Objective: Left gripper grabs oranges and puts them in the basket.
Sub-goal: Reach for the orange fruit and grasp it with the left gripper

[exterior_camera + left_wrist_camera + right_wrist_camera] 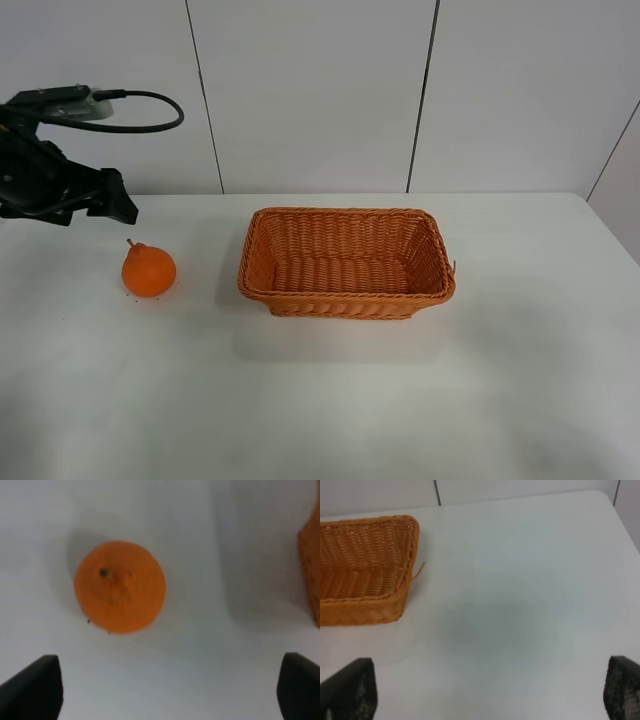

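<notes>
Above the orange (120, 586), left gripper (165, 692) fingers (35, 687) wide apart, touching nothing.

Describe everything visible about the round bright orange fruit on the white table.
The round bright orange fruit has a knobbed top with a short dark stem. It rests stem-up on the white table, left of the woven wicker basket, not touching it. The black left gripper hovers open above, holding nothing.

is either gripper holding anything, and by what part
Nothing is held. The left gripper is open near the orange, which sits untouched on the table; the right gripper is open too.
</notes>
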`<act>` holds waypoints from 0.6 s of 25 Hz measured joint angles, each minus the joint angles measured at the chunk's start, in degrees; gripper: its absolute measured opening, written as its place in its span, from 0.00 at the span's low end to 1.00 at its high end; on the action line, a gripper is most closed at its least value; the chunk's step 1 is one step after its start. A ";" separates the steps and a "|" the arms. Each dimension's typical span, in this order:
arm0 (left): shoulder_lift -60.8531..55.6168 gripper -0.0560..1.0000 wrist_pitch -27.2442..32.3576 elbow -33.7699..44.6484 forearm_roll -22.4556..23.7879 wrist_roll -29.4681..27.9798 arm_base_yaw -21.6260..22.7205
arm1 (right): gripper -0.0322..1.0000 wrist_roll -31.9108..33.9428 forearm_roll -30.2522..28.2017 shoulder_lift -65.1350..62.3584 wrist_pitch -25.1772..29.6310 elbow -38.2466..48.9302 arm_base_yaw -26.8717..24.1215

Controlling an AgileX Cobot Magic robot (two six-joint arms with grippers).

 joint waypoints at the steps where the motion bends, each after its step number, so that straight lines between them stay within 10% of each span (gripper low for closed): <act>1: 2.35 0.96 -0.06 -1.47 -0.04 0.15 0.00 | 0.70 0.00 0.00 0.00 0.00 0.00 0.00; 15: 23.25 0.96 -2.39 -10.01 4.42 0.52 0.00 | 0.70 0.00 0.00 0.00 0.00 0.00 0.00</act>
